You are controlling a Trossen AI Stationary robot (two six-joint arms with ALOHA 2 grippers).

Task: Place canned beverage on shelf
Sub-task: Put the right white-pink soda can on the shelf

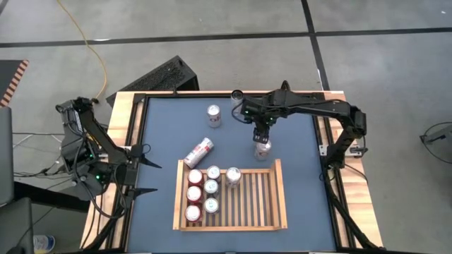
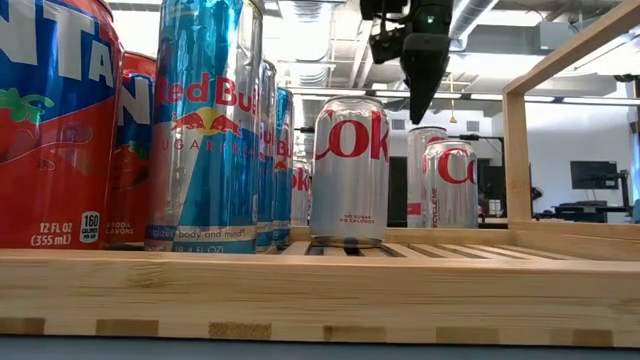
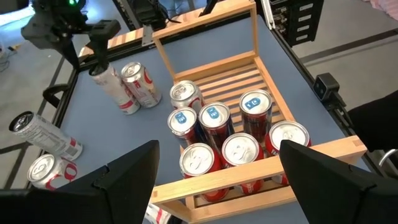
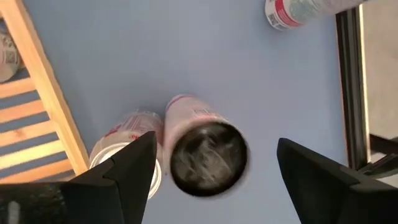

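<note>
- hovering over a can (image 1: 263, 147) standing on the blue tabletop (image 1: 296, 141) just outside the shelf (image 1: 272, 201): right claw (image 1: 262, 134), jaws wide, nothing held.
- left claw (image 1: 146, 175) waits at tabletop's left edge, jaws wide, empty.
- shelf holds 7 cans upright.

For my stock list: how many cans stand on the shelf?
7, at the shelf's left end: three red cans in a column, three slim cans beside them, one Coke can next. None seems hidden.
</note>
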